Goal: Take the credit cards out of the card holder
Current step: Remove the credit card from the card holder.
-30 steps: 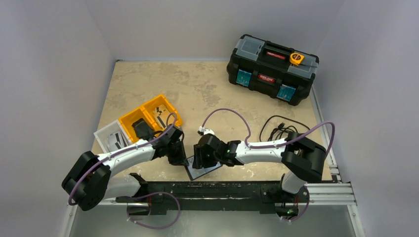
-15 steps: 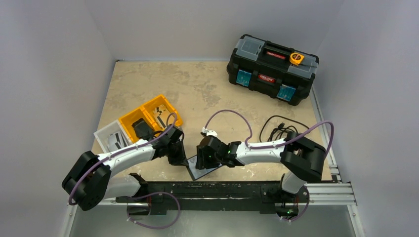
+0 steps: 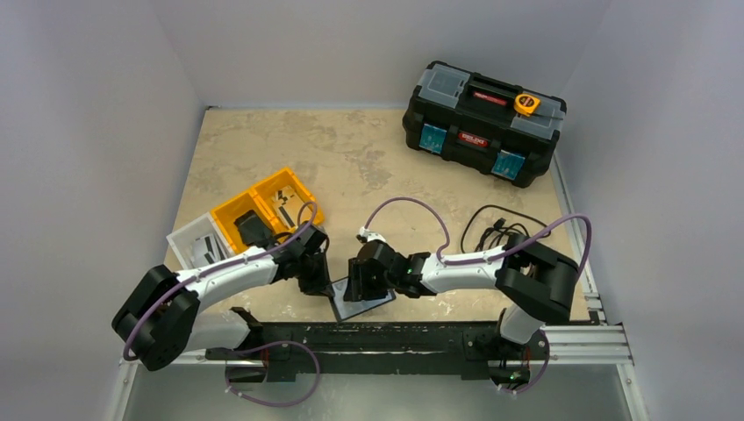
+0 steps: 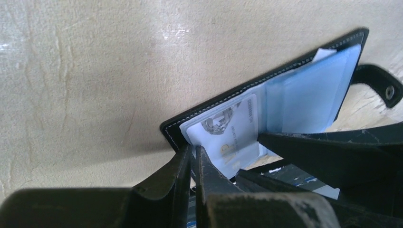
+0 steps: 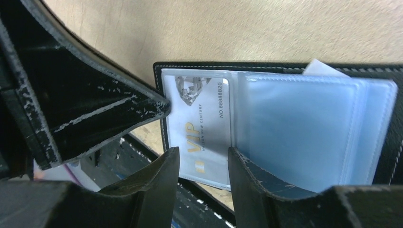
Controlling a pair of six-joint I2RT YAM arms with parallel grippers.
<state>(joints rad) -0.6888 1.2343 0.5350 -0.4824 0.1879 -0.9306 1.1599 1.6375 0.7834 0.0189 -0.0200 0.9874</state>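
showing one card holder [image 5: 304, 123], one credit card [image 5: 199, 123]

Black card holder [image 4: 237, 93] holds a white, gold-lettered credit card [image 5: 199, 123].

My overhead view is lit evenly and softly from above. The table [image 3: 351, 149] reads clearly, with only faint, soft-edged shadows lying on it and no hard glare.

On the left wrist feed the tabletop is very bright, close to washed out, with a small glare streak near the top. The left gripper [image 4: 192, 153] sits dark and blurred right against the lens.

On the right wrist feed the print on the credit card [image 5: 199, 123] is sharp. The clear sleeves of the card holder [image 5: 304, 118] glare a milky blue. The right gripper [image 5: 203, 159] looks soft and underexposed in the foreground.
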